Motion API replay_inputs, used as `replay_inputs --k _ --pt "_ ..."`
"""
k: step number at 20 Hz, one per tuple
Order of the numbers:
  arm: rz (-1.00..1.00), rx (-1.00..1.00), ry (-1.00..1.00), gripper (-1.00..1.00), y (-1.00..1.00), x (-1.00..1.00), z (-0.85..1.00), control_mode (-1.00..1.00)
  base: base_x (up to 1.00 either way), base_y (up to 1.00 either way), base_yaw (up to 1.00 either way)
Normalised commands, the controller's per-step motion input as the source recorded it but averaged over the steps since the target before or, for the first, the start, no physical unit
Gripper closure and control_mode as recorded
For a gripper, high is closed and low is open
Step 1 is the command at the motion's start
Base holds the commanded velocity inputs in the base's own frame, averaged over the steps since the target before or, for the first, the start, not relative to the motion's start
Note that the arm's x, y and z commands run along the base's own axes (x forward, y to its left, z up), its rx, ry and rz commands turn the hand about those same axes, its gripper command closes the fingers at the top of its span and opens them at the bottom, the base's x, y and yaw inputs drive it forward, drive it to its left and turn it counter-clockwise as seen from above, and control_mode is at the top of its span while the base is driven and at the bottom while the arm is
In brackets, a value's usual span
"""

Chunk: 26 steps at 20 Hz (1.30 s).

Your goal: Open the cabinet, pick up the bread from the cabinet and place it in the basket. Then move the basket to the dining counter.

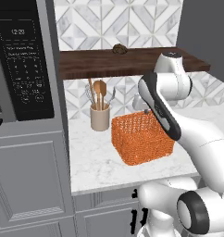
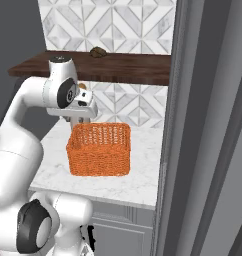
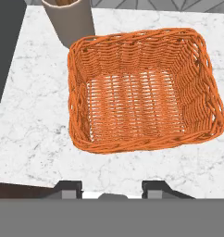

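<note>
Here the basket sits just ahead of the pincer — jaws parted, nothing held.

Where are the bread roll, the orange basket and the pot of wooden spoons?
bread point(image 1: 119, 48), left base view, top of the roll.
basket point(image 3: 141, 152), hand view, its woven wall.
utensil pot point(image 1: 100, 118), left base view, its beige side.

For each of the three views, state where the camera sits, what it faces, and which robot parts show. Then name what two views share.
Left base view: behind-left, facing the basket, with the arm lower right.
Right base view: behind-right, facing the shelf with the bread, arm lower left.
Hand view: on the hand, looking down into the basket; fingertips at bottom.
Shared: both base views show basket and bread.
</note>
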Motion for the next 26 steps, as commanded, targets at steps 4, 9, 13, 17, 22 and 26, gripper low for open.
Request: replay_inputs --k 4,9,13,17,22,26 --pt "-0.01 0.02 0.00 -1.00 -0.14 0.00 0.00 -1.00 0.00 0.00 0.00" --pt "0.00 0.05 -0.06 -1.00 -0.12 -0.01 0.11 -1.00 0.00 0.00 0.00" --pt "0.00 0.00 -0.30 -1.00 0.06 -0.14 0.85 -1.00 0.00 0.00 0.00" --pt "0.00 0.01 -0.42 -1.00 0.05 -0.21 1.00 -1.00 0.00 0.00 0.00" --pt "0.01 0.02 -0.33 -1.00 0.04 -0.01 1.00 -1.00 0.00 0.00 0.00" --pt "0.03 0.00 -0.27 -1.00 0.03 0.09 1.00 -1.00 0.00 0.00 0.00"
